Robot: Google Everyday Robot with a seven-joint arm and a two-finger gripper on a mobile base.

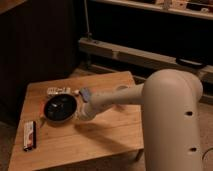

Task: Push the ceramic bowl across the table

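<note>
The ceramic bowl (60, 107) is a wide, shallow black bowl lying on the left half of the wooden table (115, 132). My pale arm reaches in from the right and ends at the gripper (80, 114), which sits right at the bowl's right rim, low over the tabletop. The arm's end hides the point where the gripper meets the bowl.
A flat packet (30, 135) lies near the table's left front edge. A small pale packet (58, 90) lies behind the bowl, and a grey-blue object (85, 93) lies beside the arm. A dark cabinet and a low shelf stand behind the table.
</note>
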